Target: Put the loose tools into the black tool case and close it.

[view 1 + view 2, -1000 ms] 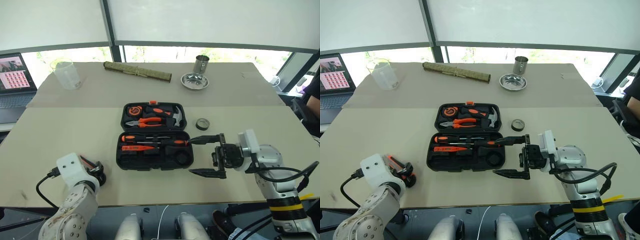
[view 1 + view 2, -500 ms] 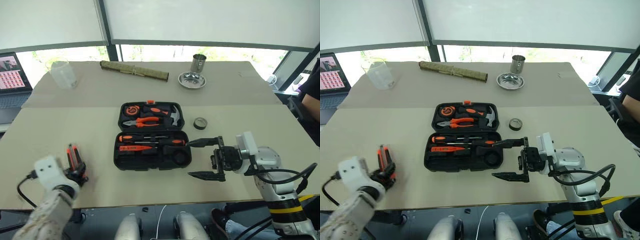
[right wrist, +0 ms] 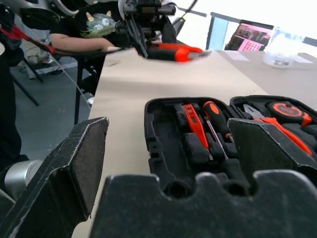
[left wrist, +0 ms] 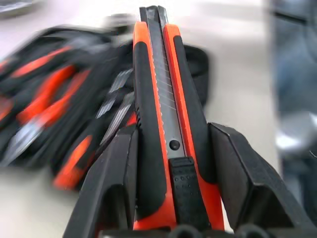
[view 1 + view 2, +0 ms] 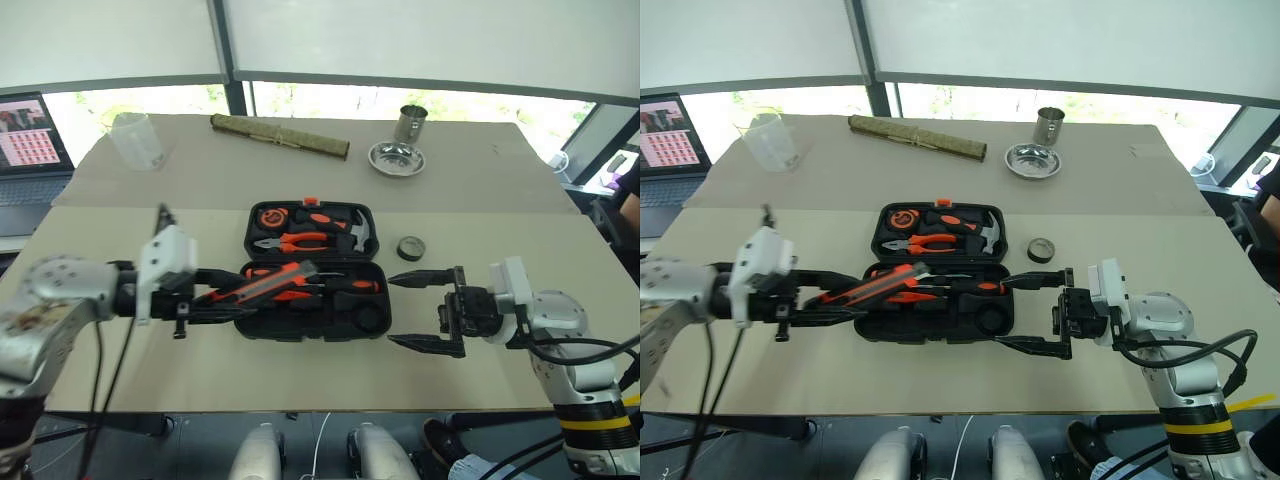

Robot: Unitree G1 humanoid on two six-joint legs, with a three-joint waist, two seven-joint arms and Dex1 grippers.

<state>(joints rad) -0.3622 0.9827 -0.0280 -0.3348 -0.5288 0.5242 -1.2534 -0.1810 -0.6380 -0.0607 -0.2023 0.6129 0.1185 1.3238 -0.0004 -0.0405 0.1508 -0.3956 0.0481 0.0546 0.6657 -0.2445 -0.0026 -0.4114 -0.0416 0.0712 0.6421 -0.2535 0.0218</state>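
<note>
Knife (image 5: pixel 262 285) clamped in left gripper (image 5: pixel 215 300), orange and black, held flat above table (image 5: pixel 120 330), tip poking over left edge of case (image 5: pixel 313 272). Squeezed between both black fingers (image 4: pixel 114 178) in left wrist view, blade end pointing away toward case. Case lying open in middle of table, lid flat behind, tray in front. Screwdrivers (image 5: pixel 330 285) with orange and black handles resting in tray slots. Pliers (image 5: pixel 290 241), hammer (image 5: pixel 358 230) and round orange tape measure (image 5: pixel 269 217) sitting in lid half. Tape roll (image 5: pixel 410 247), small and dark, lying loose on table just beside right side of case, near its hinge line. Right gripper (image 5: pixel 425 312) hanging just right of case, pointing at it, fingers spread wide with nothing between, one finger near tape roll, other nearer front edge of table. Farther back: rolled mat (image 5: pixel 280 136), steel cup (image 5: pixel 410 124), steel bowl (image 5: pixel 396 157), clear plastic cup (image 5: pixel 137 141). Laptop (image 5: pixel 30 135) off to far left, screen lit.
</note>
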